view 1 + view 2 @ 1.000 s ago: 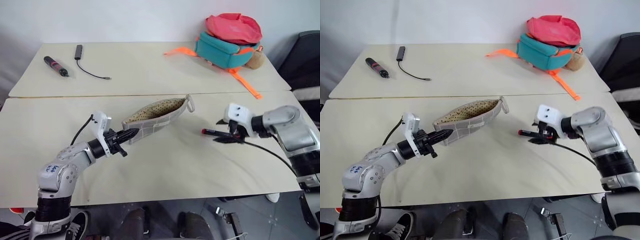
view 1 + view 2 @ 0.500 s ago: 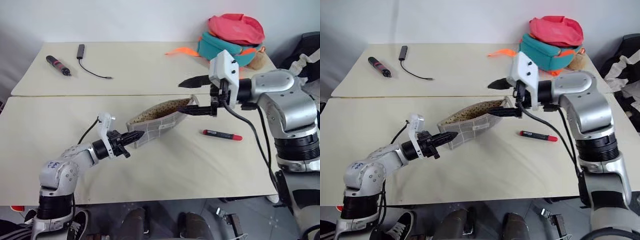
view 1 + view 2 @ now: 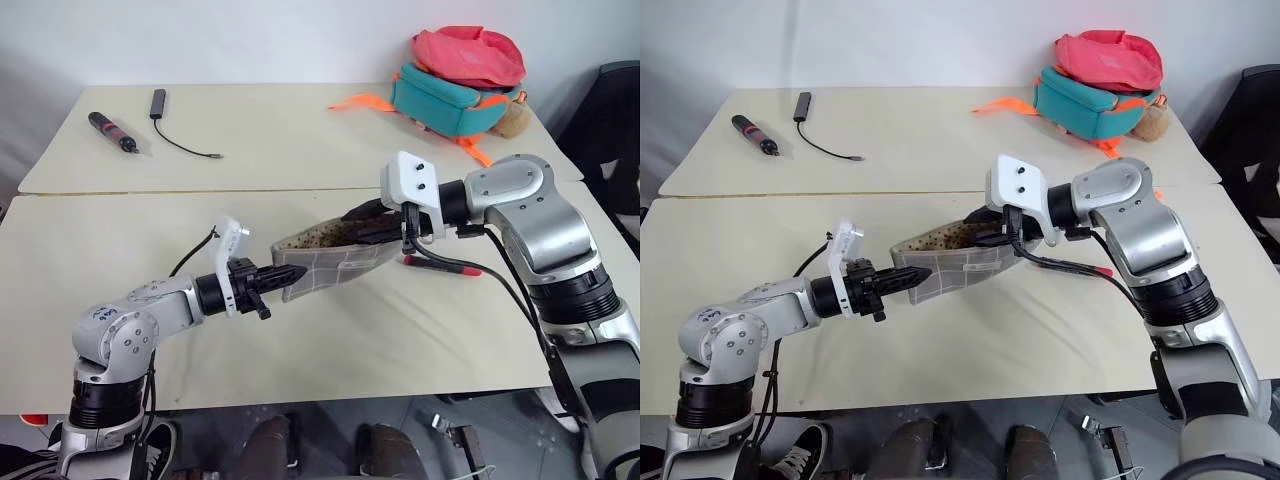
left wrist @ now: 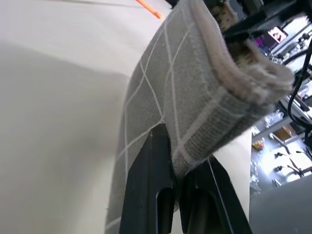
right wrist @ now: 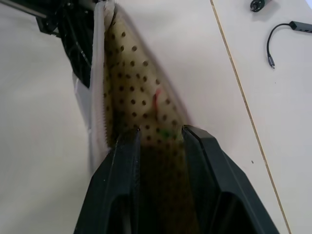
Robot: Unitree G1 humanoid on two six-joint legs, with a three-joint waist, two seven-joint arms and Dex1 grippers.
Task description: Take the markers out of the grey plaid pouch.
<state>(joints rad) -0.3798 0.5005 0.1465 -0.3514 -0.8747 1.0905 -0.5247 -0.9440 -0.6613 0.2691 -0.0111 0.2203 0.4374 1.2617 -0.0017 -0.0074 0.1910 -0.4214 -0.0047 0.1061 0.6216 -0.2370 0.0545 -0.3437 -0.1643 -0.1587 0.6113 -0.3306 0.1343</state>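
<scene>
Red marker (image 3: 445,266) now lies on the bench (image 3: 330,330). Right hand (image 3: 362,226), fingers part open, has gone back into the pouch (image 3: 330,262), gripping something inside. Left hand (image 3: 272,281) stays clamped on the pouch corner; the green one is next.

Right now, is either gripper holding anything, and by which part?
The left gripper pinches the grey plaid pouch by its end corner. The right gripper reaches into its open mouth, gripping something inside.

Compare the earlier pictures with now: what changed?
The right gripper let go of the red marker, now lying on the table, then swung across into the pouch's open mouth. The left gripper still pinches the pouch's end.
</scene>
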